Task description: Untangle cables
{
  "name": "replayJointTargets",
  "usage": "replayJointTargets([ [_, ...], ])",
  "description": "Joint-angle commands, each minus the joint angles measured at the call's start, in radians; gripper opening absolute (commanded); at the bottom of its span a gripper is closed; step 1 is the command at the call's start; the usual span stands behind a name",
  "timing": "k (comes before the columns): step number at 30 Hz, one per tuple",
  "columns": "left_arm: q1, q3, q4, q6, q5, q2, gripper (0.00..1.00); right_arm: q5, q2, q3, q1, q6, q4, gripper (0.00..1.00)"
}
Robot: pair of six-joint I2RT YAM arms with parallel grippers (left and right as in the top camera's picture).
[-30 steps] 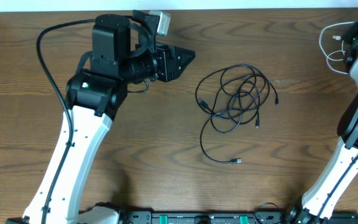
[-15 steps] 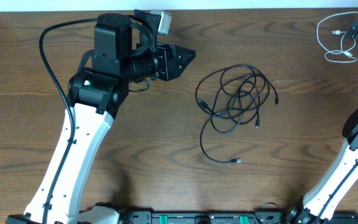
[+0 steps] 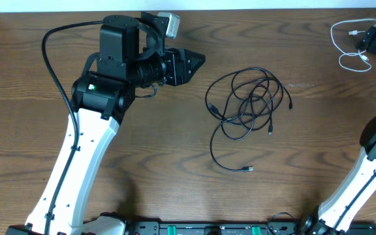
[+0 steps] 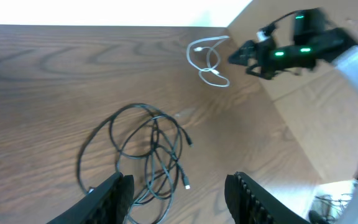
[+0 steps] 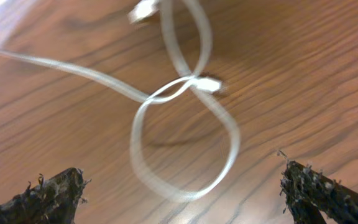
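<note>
Overhead shows the black cables [image 3: 248, 108] knotted at the middle of the table [image 3: 162, 163] and the white cable [image 3: 338, 44] well apart at its far right corner; left wrist shows the left gripper [image 4: 179, 199] half open and empty, facing the knot; right wrist shows the right gripper [image 5: 182, 196] parted over the white loop, so the next move, I judge, is to close the right gripper on the white cable.

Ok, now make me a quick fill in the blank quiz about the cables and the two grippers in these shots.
1. The short cable under the right wrist camera is ___ in colour.
2. The tangled cables in front of the left gripper are ___ in colour.
3. The left gripper and the right gripper both have their jaws ___, holding nothing.

Missing words: white; black; open.
</note>
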State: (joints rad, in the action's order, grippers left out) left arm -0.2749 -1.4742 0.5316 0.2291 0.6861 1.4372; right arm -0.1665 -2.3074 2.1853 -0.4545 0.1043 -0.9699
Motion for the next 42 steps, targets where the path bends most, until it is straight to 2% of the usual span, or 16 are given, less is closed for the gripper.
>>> replayJointTargets([
  [1,0.003,-0.014,0.015,-0.010,-0.082,0.002,0.52,-0.251,0.148,0.027,0.009,-0.031,-0.061,0.99],
  [5,0.003,-0.014,0.072,-0.010,-0.193,0.002,0.52,-0.482,0.192,0.027,0.018,-0.032,-0.151,0.99],
  [8,0.003,-0.014,0.136,-0.022,-0.269,0.002,0.52,-0.547,0.195,0.027,0.040,-0.036,-0.237,0.95],
  [11,0.003,-0.014,0.200,-0.076,-0.312,0.002,0.52,-0.514,0.194,0.026,0.073,-0.079,-0.315,0.85],
  [13,0.003,-0.014,0.234,-0.102,-0.326,0.002,0.52,-0.412,0.194,0.026,0.096,-0.069,-0.338,0.82],
  [17,0.003,-0.014,0.278,-0.124,-0.340,0.002,0.52,-0.244,0.194,0.026,0.114,0.038,-0.340,0.81],
  [23,0.003,-0.014,0.290,-0.129,-0.279,0.011,0.53,-0.261,0.194,0.026,0.142,-0.033,-0.380,0.81],
  [28,-0.031,-0.014,0.262,-0.147,-0.181,0.066,0.52,-0.200,0.194,0.026,0.162,-0.058,-0.404,0.84],
  [42,-0.295,-0.014,-0.039,-0.146,-0.178,0.363,0.52,-0.198,0.194,0.025,0.161,-0.058,-0.410,0.87],
])
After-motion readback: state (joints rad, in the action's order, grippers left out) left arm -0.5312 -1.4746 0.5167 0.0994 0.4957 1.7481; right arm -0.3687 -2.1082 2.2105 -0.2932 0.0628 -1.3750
